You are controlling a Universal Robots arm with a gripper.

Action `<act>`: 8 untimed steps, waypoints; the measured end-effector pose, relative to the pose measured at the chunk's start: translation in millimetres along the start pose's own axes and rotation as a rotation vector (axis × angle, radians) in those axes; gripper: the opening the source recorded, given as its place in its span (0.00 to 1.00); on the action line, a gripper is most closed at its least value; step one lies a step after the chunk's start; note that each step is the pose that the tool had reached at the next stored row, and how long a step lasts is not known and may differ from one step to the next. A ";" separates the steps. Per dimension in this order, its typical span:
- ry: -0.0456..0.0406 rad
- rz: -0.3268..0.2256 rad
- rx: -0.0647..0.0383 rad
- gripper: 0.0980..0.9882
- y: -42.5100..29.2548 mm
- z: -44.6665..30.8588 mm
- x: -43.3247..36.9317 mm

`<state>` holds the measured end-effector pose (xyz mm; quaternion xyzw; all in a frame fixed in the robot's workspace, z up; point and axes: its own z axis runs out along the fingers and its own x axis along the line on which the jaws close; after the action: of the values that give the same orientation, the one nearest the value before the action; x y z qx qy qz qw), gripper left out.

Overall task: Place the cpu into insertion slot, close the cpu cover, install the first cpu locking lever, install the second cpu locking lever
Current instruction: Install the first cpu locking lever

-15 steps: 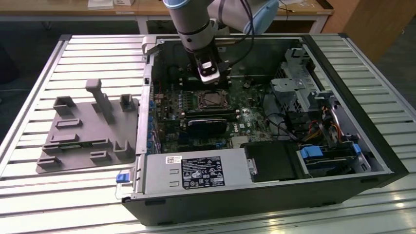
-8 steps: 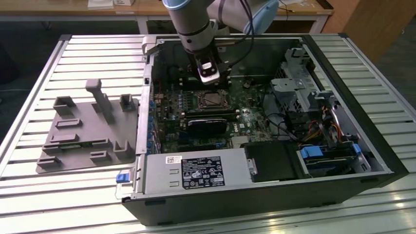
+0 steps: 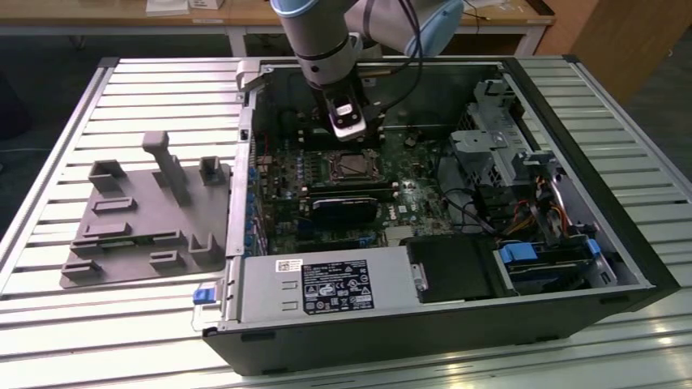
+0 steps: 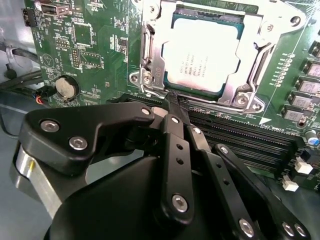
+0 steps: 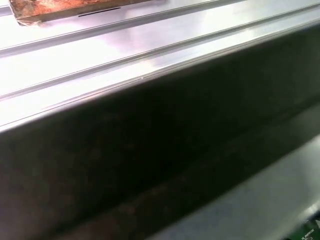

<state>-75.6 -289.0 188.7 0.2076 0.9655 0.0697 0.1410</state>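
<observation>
With the cpu (image 4: 202, 52) under its lowered cpu cover (image 4: 156, 55), the claw (image 4: 176, 100), tips together, stands at the cover's edge; the locking step seems in hand, needing a careful push.

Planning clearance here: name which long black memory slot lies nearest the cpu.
The memory slot running directly alongside the cpu cover in the second wrist view; the others lie parallel beyond it, farther from the cpu.
</observation>
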 end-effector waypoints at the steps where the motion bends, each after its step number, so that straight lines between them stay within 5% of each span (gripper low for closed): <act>1: -0.0001 0.000 0.000 0.00 0.0 0.0 0.0; 8: 0.0001 0.000 0.000 0.00 1.0 0.9 -2.7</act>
<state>-72.6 -289.1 188.7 0.2077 0.9655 0.0697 0.1410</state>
